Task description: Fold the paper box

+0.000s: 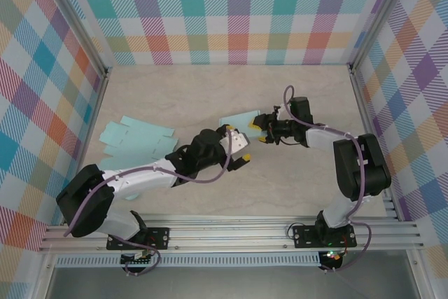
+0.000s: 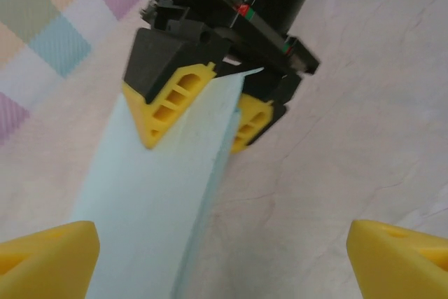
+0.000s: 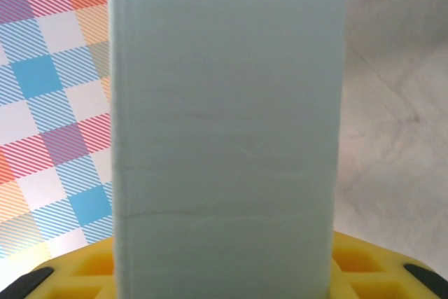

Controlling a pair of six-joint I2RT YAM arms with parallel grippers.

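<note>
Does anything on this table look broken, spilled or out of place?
Nothing looks damaged or spilled. The flat paper sheets lie in a loose, skewed overlap at the left of the table. The right gripper pinches one end of a pale blue paper box, which sticks out toward the open left gripper.

Plaid walls (image 1: 238, 12) (pastel), beige marbled tabletop (image 1: 210, 89).

A robotics lab test cell: plaid-printed walls (image 1: 42, 103) box in a marble-look tabletop (image 1: 210, 89). A left arm (image 1: 133, 183) and a right arm (image 1: 360, 166) are bolted to aluminium rails (image 1: 231, 232) along the frame's bottom.
</note>
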